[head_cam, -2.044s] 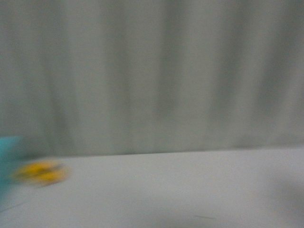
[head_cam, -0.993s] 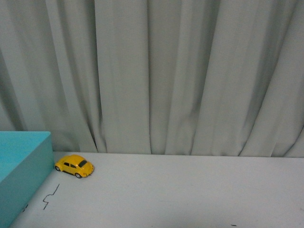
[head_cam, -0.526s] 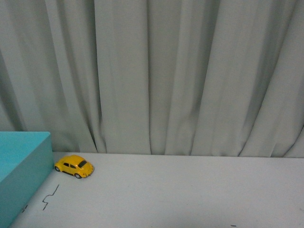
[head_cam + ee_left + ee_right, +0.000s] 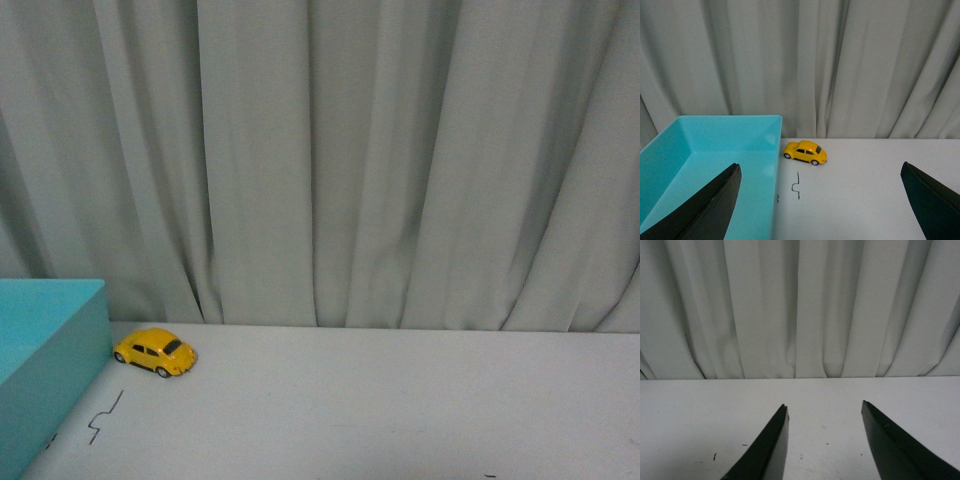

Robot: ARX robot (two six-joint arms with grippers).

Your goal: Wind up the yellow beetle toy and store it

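The yellow beetle toy (image 4: 155, 351) stands on its wheels on the white table, at the far left by the curtain, its end close to the corner of a teal box (image 4: 50, 345). It also shows in the left wrist view (image 4: 805, 152), beside the box's open inside (image 4: 705, 165). My left gripper (image 4: 820, 165) is open wide and empty, well short of the toy. My right gripper (image 4: 823, 407) is open and empty over bare table. Neither arm shows in the front view.
A grey curtain (image 4: 330, 160) hangs along the table's far edge. A thin dark squiggly mark (image 4: 104, 416) lies on the table (image 4: 400, 410) in front of the toy, also in the left wrist view (image 4: 796, 185). Small dark specks dot the table (image 4: 715, 456).
Two seconds ago the front view was blurred by camera motion. It has since settled; the toy and box sit still over the last second.
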